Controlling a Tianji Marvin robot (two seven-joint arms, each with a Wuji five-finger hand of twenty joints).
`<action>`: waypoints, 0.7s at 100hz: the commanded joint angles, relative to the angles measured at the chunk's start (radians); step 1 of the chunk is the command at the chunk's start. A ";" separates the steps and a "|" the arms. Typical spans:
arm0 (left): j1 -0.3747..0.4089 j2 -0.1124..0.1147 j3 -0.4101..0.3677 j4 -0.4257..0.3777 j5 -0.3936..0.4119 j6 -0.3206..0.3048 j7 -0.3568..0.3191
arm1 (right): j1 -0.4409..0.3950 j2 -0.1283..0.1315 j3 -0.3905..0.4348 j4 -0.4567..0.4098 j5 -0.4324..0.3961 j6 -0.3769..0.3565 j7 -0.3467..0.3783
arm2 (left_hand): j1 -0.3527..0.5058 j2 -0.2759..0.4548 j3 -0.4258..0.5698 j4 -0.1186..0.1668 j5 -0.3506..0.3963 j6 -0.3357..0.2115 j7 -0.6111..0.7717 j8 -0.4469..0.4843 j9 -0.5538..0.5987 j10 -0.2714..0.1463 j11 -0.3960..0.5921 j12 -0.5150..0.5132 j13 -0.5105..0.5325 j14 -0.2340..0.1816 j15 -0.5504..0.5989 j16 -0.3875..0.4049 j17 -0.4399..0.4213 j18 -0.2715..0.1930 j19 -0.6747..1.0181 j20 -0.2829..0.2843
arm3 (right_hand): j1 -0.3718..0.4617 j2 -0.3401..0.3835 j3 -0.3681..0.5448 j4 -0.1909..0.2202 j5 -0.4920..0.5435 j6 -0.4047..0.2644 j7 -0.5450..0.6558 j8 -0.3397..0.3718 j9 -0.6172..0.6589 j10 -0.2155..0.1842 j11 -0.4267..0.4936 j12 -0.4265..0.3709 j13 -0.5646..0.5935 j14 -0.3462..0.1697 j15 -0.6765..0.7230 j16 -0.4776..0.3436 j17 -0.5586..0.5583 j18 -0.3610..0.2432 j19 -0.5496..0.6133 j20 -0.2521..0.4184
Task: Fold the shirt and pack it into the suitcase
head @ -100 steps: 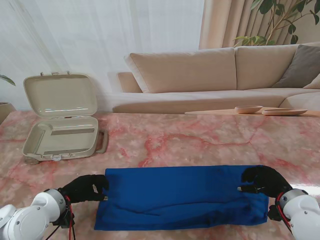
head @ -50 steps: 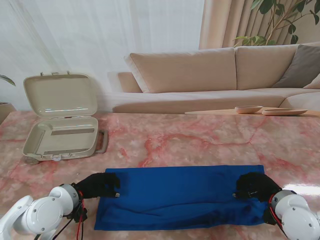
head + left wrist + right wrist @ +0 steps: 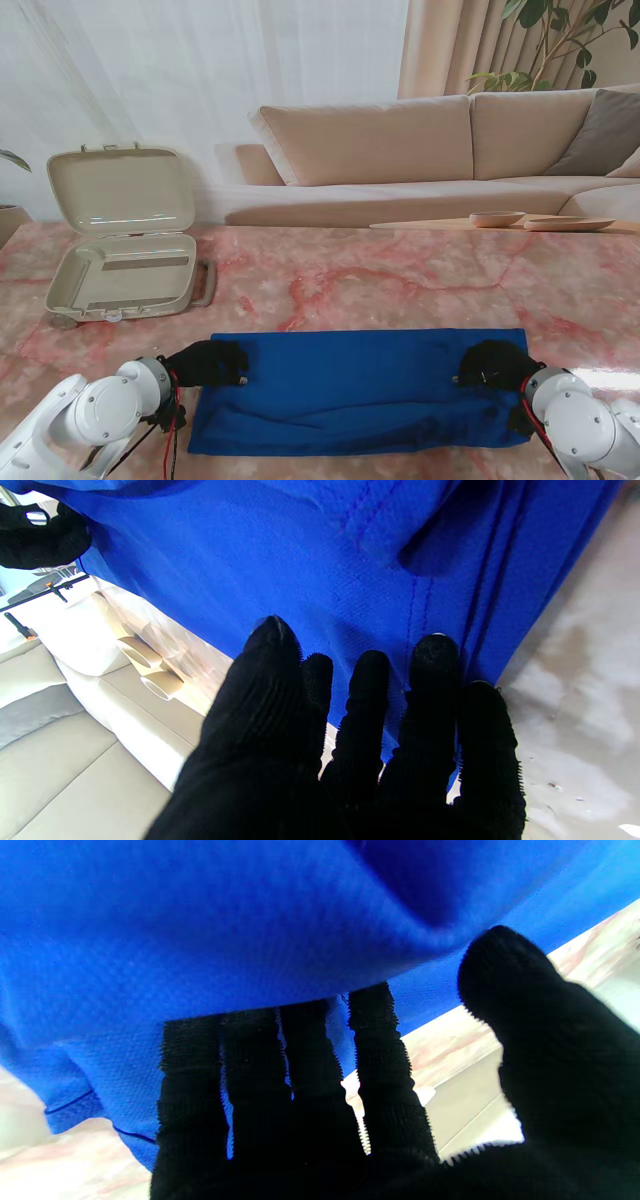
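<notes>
shirt (image 3: 360,390) — blue, soft and limp, likely to sag unless taken by its short ends — lies folded into a band on the tabletop (image 3: 400,285), left robot hand (image 3: 210,363) flat and empty on one end, right robot hand (image 3: 492,365) open at the other.

you've got a pink marble table (image 3: 400,280). on it lies the blue shirt (image 3: 350,385), folded into a long band near you, and the open suitcase (image 3: 125,275) far left.
</notes>
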 commanded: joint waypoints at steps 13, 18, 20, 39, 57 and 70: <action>-0.033 0.000 0.018 0.065 0.004 0.014 -0.010 | 0.048 -0.005 -0.045 0.068 0.004 0.019 0.007 | 0.030 0.038 -0.040 0.008 0.011 0.018 -0.026 -0.014 -0.030 0.016 -0.018 -0.021 -0.057 0.039 -0.129 -0.049 -0.018 0.018 -0.020 -0.011 | -0.017 0.034 -0.003 0.040 0.008 -0.004 -0.012 0.006 -0.006 -0.022 -0.042 -0.040 -0.070 -0.015 -0.230 -0.104 -0.035 -0.011 0.015 -0.045; -0.046 0.000 0.022 0.076 0.004 0.016 -0.011 | 0.068 -0.006 -0.058 0.084 0.009 0.022 -0.001 | 0.028 0.039 -0.041 0.008 0.011 0.018 -0.030 -0.014 -0.030 0.016 -0.018 -0.022 -0.056 0.038 -0.129 -0.051 -0.019 0.018 -0.021 -0.011 | -0.014 0.041 -0.010 0.041 0.006 -0.007 -0.012 0.006 -0.012 -0.025 -0.043 -0.041 -0.081 -0.018 -0.246 -0.114 -0.042 -0.018 0.007 -0.054; -0.051 -0.001 0.024 0.082 0.004 0.017 -0.010 | 0.076 -0.007 -0.062 0.090 0.010 0.023 -0.004 | 0.027 0.040 -0.041 0.008 0.010 0.019 -0.032 -0.015 -0.031 0.016 -0.019 -0.023 -0.057 0.038 -0.130 -0.052 -0.019 0.018 -0.022 -0.011 | -0.015 0.044 -0.011 0.042 0.003 -0.007 -0.013 0.006 -0.014 -0.026 -0.044 -0.041 -0.086 -0.020 -0.251 -0.116 -0.047 -0.021 0.005 -0.056; -0.116 -0.008 0.050 0.159 0.012 0.009 0.022 | 0.150 -0.009 -0.105 0.148 0.015 0.033 -0.022 | 0.026 0.046 -0.037 0.010 0.005 0.032 -0.056 -0.026 -0.039 0.017 -0.019 -0.028 -0.062 0.038 -0.129 -0.057 -0.020 0.013 -0.019 -0.010 | -0.011 0.055 -0.015 0.045 -0.001 -0.005 -0.014 0.005 -0.026 -0.029 -0.048 -0.045 -0.121 -0.019 -0.279 -0.135 -0.074 -0.027 -0.015 -0.068; -0.174 -0.021 0.081 0.231 -0.007 0.005 0.069 | 0.194 -0.006 -0.129 0.177 -0.012 0.035 -0.021 | 0.025 0.052 -0.035 0.012 0.007 0.038 -0.077 -0.037 -0.044 0.020 -0.015 -0.030 -0.066 0.037 -0.121 -0.057 -0.022 0.009 -0.016 -0.008 | -0.007 0.045 -0.009 0.047 -0.004 0.003 -0.016 0.004 -0.037 -0.021 -0.056 -0.051 -0.161 -0.011 -0.307 -0.156 -0.105 -0.025 -0.049 -0.086; -0.182 -0.024 0.083 0.238 -0.035 0.003 0.075 | 0.195 -0.005 -0.122 0.168 -0.013 0.040 -0.017 | 0.022 0.055 -0.035 0.012 0.008 0.037 -0.085 -0.042 -0.047 0.019 -0.014 -0.032 -0.070 0.036 -0.121 -0.059 -0.026 0.008 -0.018 -0.009 | -0.003 0.033 -0.002 0.047 -0.002 0.010 -0.019 0.001 -0.040 -0.014 -0.066 -0.056 -0.181 -0.004 -0.320 -0.167 -0.123 -0.024 -0.068 -0.095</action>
